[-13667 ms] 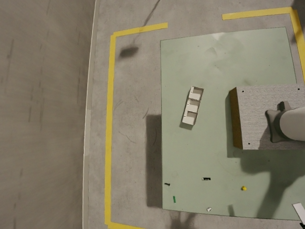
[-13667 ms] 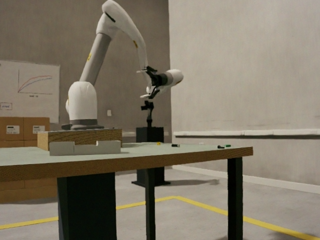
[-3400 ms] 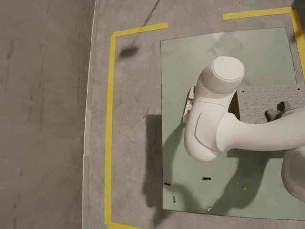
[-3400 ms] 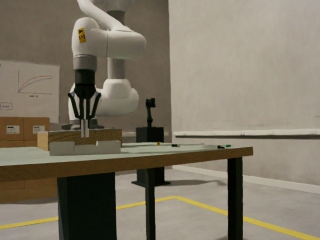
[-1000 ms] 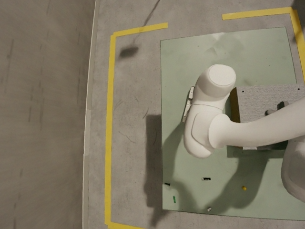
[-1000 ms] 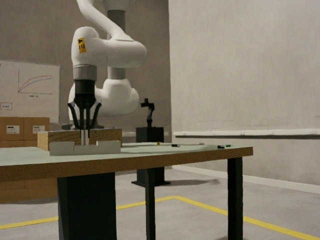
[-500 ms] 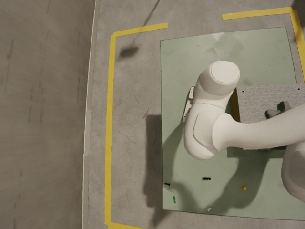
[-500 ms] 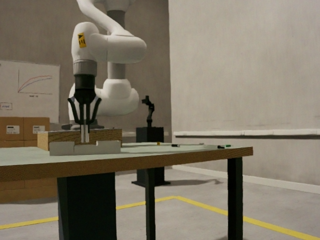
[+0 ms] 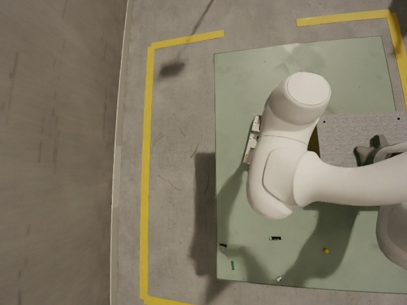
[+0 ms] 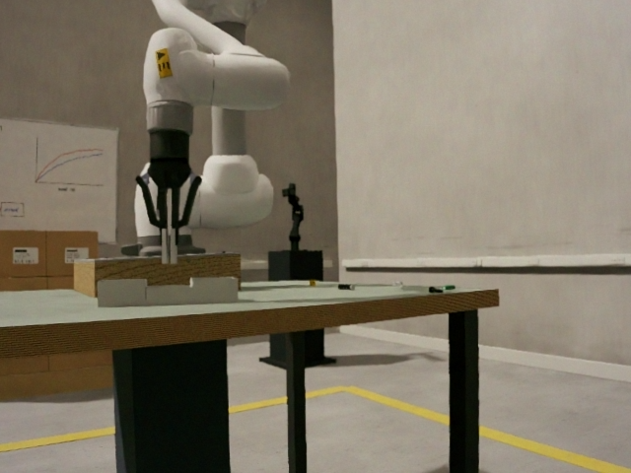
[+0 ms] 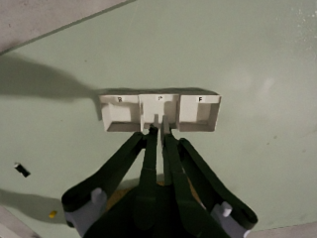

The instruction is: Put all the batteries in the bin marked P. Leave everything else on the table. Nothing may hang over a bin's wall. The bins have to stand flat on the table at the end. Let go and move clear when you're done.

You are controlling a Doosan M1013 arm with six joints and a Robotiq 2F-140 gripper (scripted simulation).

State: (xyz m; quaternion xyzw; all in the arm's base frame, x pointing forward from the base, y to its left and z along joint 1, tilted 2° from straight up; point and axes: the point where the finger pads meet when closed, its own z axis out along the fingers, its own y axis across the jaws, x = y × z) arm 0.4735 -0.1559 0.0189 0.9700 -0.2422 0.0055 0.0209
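Note:
Three white bins stand in a row on the green table top; in the top view they show only as an edge beside the arm. The middle bin, marked P, lies right under my gripper. The gripper is slightly open, its pale pads a little apart, just above that bin, and I see nothing between them. Small battery-like pieces lie far off near the table's edge: a black-and-white one, a black one, a green one and a white one.
A small yellow piece lies among the loose items. The right bin is marked F. A wooden block lies behind the bins. The grey base plate holds the arm. The arm hides much of the table from above.

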